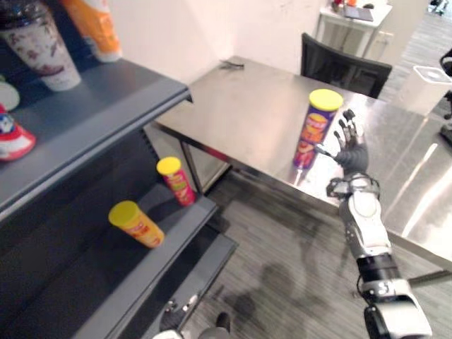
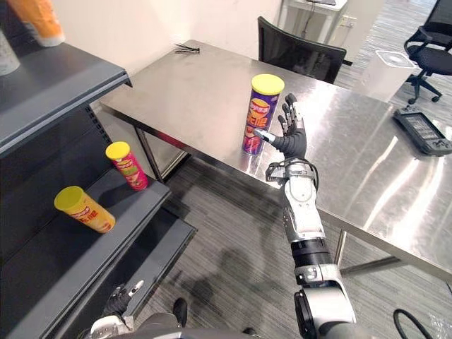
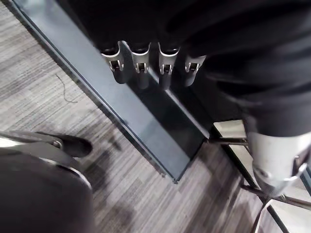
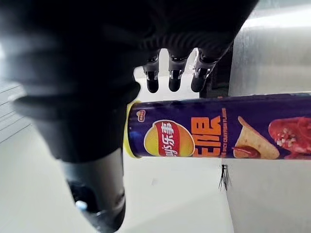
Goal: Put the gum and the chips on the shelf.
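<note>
A purple chips can (image 1: 316, 127) with a yellow lid stands upright near the front edge of the steel table (image 1: 233, 106). My right hand (image 1: 352, 152) is raised just to its right, open, with straight fingers (image 4: 170, 77) spread upward. The palm faces the can (image 4: 218, 136) and the thumb (image 2: 263, 133) points at its side; I cannot tell if they touch. Down low by the base of the dark shelf unit (image 1: 99, 106), my left hand (image 2: 119, 299) hangs with relaxed fingers (image 3: 141, 68) and holds nothing.
On a lower shelf board (image 1: 176, 233), a red can (image 1: 176, 181) and an orange can (image 1: 137, 224) stand upright. Cups and an orange bag (image 1: 95, 25) stand on upper boards. Behind the table are a black chair (image 1: 346, 67), a white box (image 1: 431, 85) and a black device (image 2: 424, 132).
</note>
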